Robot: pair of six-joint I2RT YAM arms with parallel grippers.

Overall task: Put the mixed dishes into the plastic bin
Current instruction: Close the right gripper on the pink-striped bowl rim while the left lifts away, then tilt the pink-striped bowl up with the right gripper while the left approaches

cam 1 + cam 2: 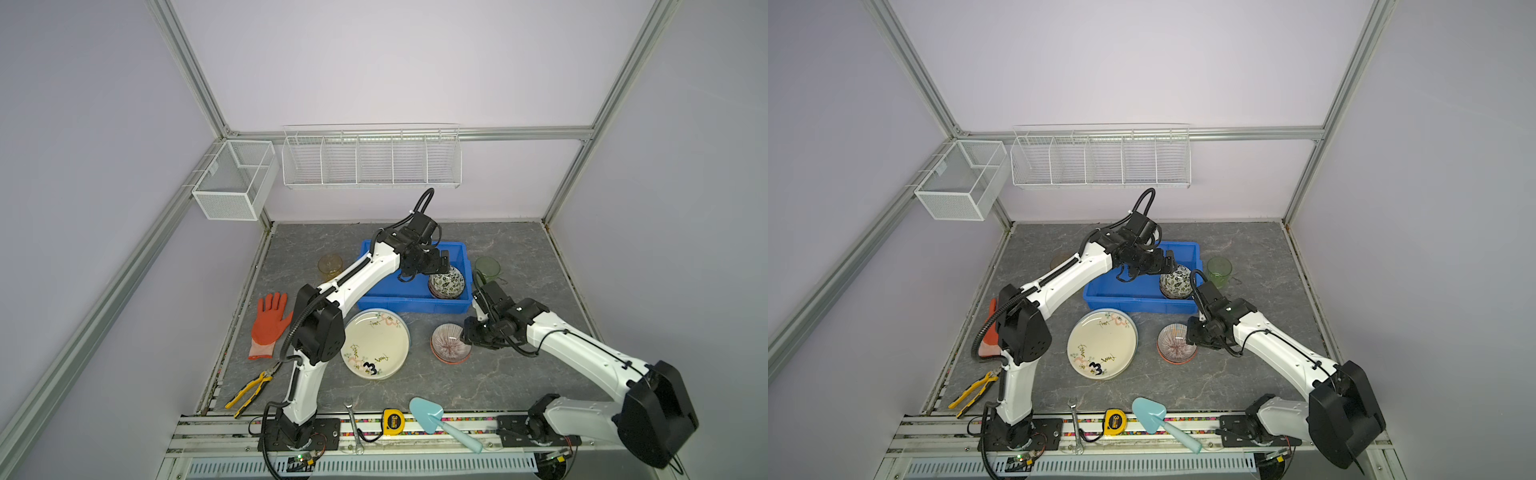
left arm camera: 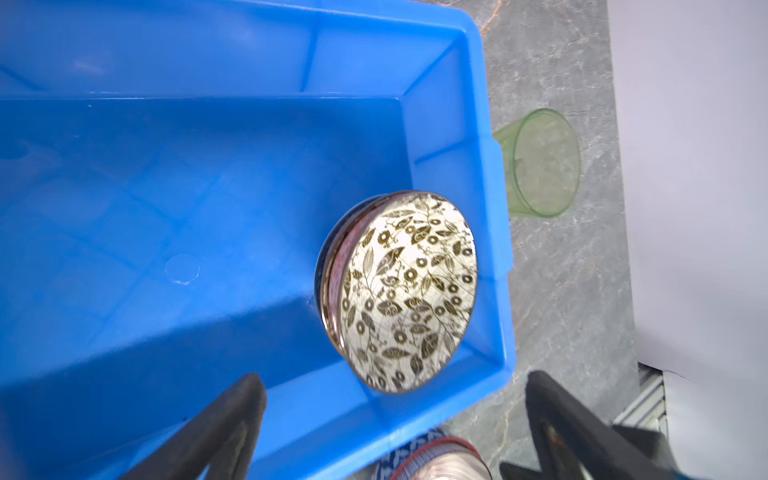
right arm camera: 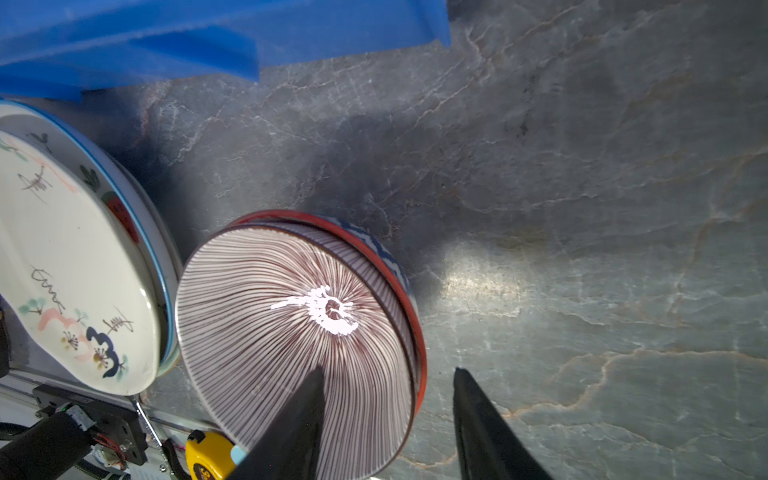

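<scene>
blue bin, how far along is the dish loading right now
Done: the leaf-patterned bowl sits in the blue bin, on top of a second bowl. In hand: the right gripper straddles the rim of the striped bowl stack, jaws open; the left gripper hangs open and empty over the bin. Left on the table: that stack, the plate stack, the amber cup and the green cup.

plastic bin (image 1: 1121,302): leaf bowl (image 1: 1177,283) in right end | left gripper (image 1: 1168,266): just above leaf bowl | right gripper (image 1: 1193,338): at striped bowl (image 1: 1173,343) rim | green cup (image 1: 1219,271): beside bin
</scene>
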